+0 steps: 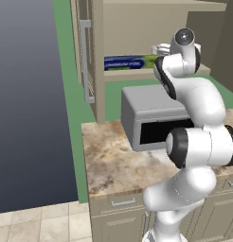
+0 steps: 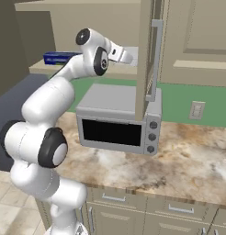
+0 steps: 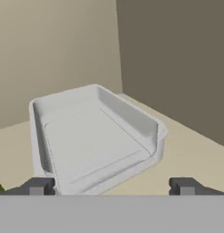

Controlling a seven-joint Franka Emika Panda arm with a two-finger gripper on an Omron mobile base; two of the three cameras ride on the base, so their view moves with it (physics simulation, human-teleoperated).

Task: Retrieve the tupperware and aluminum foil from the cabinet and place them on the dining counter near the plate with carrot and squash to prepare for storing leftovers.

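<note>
My hand (image 3: 111, 185) is at the tupperware (image 3: 95, 136) on the cabinet shelf (image 3: 191, 152), fingers spread wide apart.

The white tupperware lies open on the shelf in the back corner, between my fingertips (image 3: 38, 185), not gripped. The blue aluminum foil box (image 1: 130, 62) rests further along that shelf, above the toaster oven (image 2: 119, 121) on the worktop (image 2: 188, 158).

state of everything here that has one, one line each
gripper, open, at the tupperware, not gripping
tupperware, on the cabinet shelf, empty, no lid
foil box, lying on the shelf
cabinet door, open
toaster oven, door closed
</note>
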